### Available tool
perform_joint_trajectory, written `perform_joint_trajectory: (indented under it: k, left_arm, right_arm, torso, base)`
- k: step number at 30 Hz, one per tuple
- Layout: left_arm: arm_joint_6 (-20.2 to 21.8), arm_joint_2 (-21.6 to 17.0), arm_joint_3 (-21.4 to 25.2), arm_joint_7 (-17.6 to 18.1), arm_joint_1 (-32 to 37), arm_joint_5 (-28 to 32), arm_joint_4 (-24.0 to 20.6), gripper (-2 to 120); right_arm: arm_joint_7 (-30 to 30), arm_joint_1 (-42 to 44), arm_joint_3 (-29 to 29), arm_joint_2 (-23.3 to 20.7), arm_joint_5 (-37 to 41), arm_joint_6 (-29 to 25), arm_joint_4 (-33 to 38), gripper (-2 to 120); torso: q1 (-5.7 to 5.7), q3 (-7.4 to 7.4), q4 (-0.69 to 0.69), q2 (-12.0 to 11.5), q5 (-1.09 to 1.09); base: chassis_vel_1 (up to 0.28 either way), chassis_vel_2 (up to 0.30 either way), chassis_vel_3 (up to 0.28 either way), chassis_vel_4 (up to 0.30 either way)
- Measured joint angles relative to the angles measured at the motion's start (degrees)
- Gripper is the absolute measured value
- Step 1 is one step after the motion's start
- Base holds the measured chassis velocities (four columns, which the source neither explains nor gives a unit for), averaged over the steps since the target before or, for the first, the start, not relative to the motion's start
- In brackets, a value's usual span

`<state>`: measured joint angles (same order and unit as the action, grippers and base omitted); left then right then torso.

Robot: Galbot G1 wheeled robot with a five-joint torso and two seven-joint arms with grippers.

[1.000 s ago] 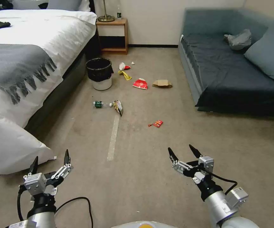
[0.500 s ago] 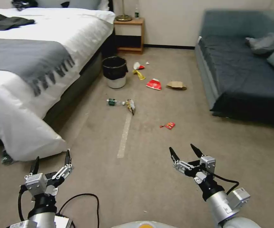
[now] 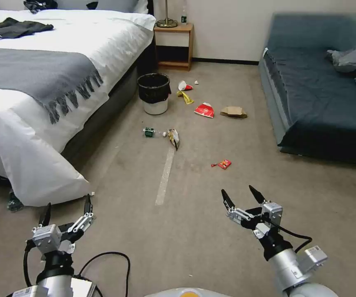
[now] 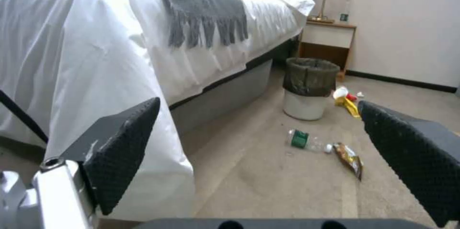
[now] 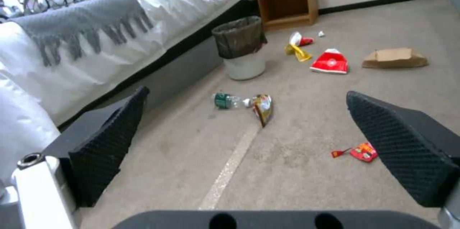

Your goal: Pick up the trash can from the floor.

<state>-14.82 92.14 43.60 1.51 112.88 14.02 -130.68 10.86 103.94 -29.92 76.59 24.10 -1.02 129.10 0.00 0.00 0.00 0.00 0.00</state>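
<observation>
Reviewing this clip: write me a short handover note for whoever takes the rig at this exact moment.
Left pincer: open, holding nothing, low in front of the robot on its left.
Right pincer: open, holding nothing, low on its right.
Trash can: upright on the floor beside the bed, well ahead of both pincers, near the nightstand. A bottle and wrappers lie on the carpet between the robot and the can.
Done: nothing grasped.
Left: close the gap, grip the can, lift it.
</observation>
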Motion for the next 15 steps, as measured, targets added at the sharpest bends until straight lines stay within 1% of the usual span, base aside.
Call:
perform_joint_trajectory:
  k: [15]
  left_arm:
    - [-0.1, 0.0, -0.2, -0.4, 0.8, 0.1, -0.4, 100]
  right_arm:
    - [0.8, 0.3, 0.0, 0.5, -0.1, -1.5, -0.2, 100]
  torso:
    - [0.00, 0.00, 0.00, 0.0, 0.00]
  base:
    - [0.000, 0.000, 0.000, 0.000]
